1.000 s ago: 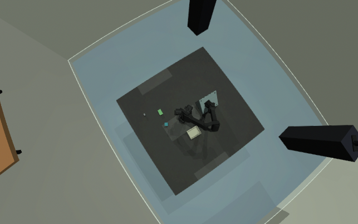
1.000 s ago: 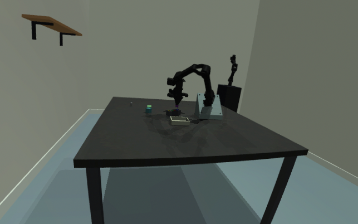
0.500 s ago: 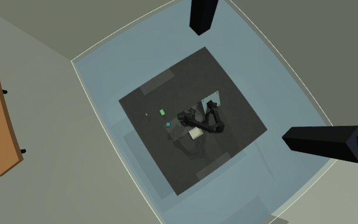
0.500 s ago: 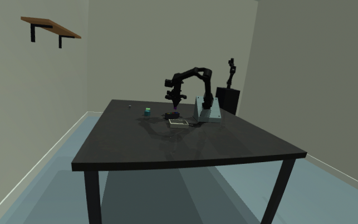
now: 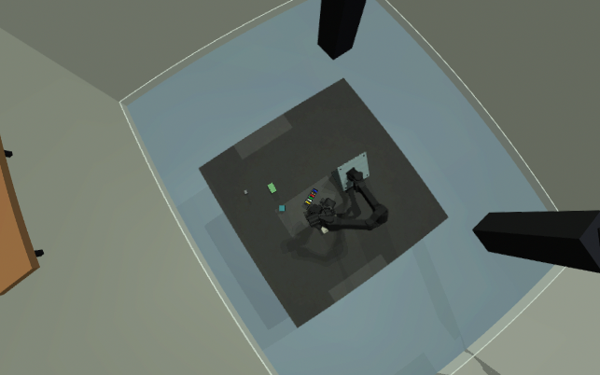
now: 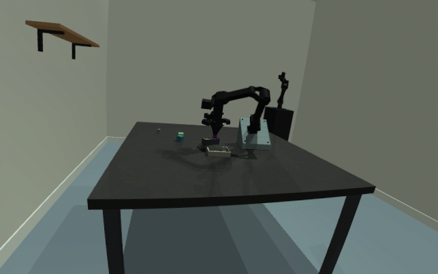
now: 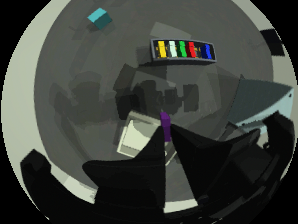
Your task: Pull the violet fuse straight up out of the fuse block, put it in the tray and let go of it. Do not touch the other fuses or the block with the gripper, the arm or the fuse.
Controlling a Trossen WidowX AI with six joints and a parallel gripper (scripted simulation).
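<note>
My gripper point(image 6: 215, 134) point(image 7: 165, 128) is shut on the violet fuse point(image 6: 215, 136) point(image 7: 165, 122), which hangs below the fingertips, out of the block and above the table. The fuse block point(image 6: 210, 142) point(image 7: 182, 62) stands beyond the gripper in the wrist view, with yellow, white, green, red and blue fuses in it and a gap between red and blue. The cream tray point(image 5: 324, 230) point(image 6: 219, 155) is partly hidden by the arm and fingers. In the wrist view the fuse shows against the tray's block-side right corner; whether it is over the tray I cannot tell.
A teal block point(image 5: 282, 208) point(image 6: 180, 138) point(image 7: 100, 18) and a green block point(image 5: 272, 187) point(image 6: 180, 133) lie on the far side of the fuse block from the arm's base. A small pale cube point(image 5: 245, 192) point(image 6: 159, 130) lies farther out. The arm stands on a pale blue sloped base point(image 5: 360, 164) point(image 6: 262, 145) point(image 7: 260, 100).
</note>
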